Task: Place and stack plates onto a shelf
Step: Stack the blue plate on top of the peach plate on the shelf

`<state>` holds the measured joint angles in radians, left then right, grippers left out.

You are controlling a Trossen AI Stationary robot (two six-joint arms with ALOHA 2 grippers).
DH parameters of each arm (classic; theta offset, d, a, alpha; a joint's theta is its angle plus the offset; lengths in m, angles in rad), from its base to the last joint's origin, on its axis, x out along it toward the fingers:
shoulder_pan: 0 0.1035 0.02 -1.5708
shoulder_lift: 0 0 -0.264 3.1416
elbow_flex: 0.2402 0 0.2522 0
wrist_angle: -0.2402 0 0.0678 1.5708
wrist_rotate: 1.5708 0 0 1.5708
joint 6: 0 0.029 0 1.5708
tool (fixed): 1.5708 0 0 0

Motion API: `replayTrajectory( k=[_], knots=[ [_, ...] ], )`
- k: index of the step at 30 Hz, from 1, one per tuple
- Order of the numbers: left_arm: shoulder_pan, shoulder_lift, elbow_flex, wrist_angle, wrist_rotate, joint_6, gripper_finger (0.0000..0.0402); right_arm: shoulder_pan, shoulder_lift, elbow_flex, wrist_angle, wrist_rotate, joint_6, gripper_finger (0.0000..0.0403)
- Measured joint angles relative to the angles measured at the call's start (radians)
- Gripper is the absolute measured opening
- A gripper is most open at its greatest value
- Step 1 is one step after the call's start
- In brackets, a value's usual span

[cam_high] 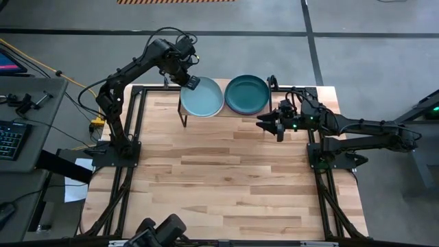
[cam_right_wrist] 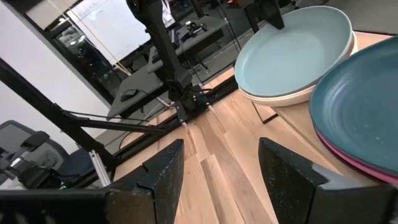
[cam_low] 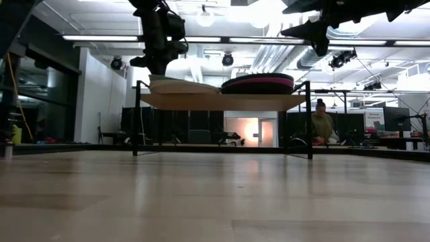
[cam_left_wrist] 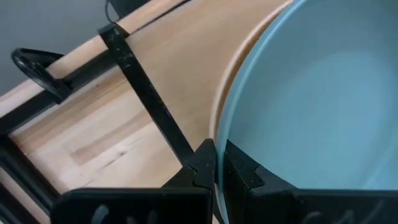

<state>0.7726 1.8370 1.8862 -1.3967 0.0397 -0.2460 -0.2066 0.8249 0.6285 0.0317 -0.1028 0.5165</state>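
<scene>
Left gripper (cam_high: 193,83), upper left, pinches the pale blue-green plate (cam_high: 203,97) rim on the shelf (cam_low: 222,101); right gripper (cam_high: 269,124) hangs part open

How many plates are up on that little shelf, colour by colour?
pale blue-green plate: 1
dark teal plate: 1
magenta pink plate: 1
cream-white plate: 1
Total: 4 in plain sight, in two stacks; any plates lower down cannot be told apart.
</scene>
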Motion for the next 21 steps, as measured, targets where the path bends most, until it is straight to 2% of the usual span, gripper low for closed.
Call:
replayTrajectory(
  k=[21],
  knots=[
    [-0.024, 0.022, 0.000, 0.012, 0.003, -0.015, 0.0008, 0.000, 0.000, 0.000, 0.000, 0.007, 0.000, 0.0188]
  ],
)
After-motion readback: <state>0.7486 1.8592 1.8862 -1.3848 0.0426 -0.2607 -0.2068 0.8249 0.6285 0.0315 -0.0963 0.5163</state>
